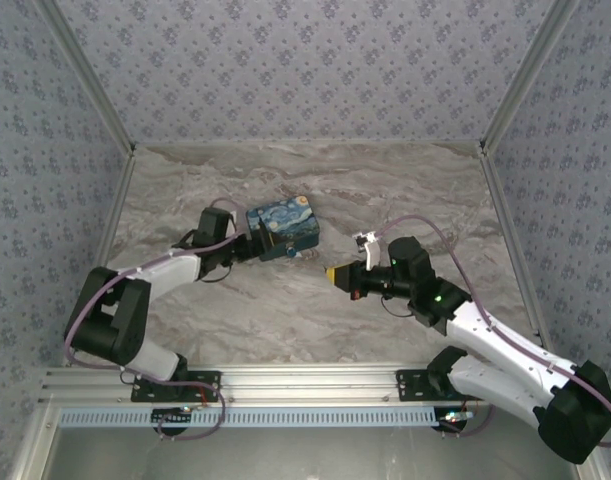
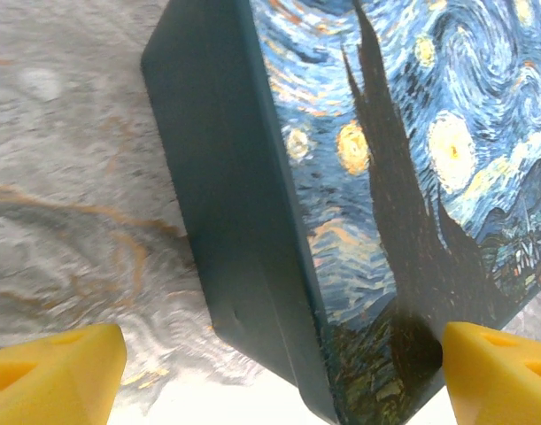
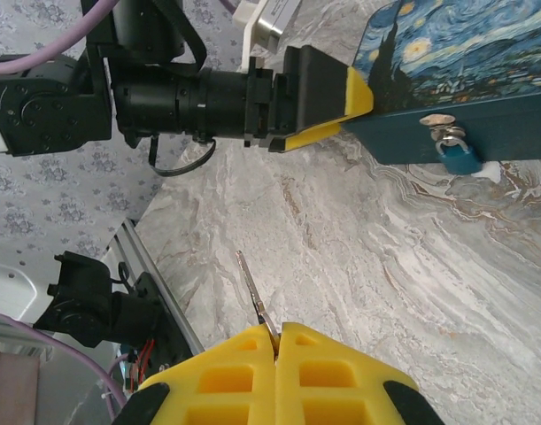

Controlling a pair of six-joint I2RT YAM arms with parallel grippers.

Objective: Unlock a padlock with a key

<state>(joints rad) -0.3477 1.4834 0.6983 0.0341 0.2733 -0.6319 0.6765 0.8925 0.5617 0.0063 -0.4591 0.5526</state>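
The tiny teal padlock [image 3: 456, 156] hangs by its silvery shackle from the hasp on the front wall of a starry-night tin box [image 3: 447, 53]. That box [image 1: 283, 226] lies near the table's middle. My left gripper [image 1: 247, 244] stands open, straddling the box's left end [image 2: 235, 177]. One of its fingers [image 2: 498, 372] is at the painted lid and the other [image 2: 53, 374] is apart from the dark side wall. My right gripper [image 3: 277, 341] is shut on a thin silver key [image 3: 254, 294], whose blade sticks out toward the left arm. It hovers right of the box, some way from the padlock.
Marble-patterned tabletop [image 1: 315, 320] runs between the box and the arm bases. Patterned walls enclose the back and both sides. An aluminium rail [image 1: 285, 385] crosses the near edge.
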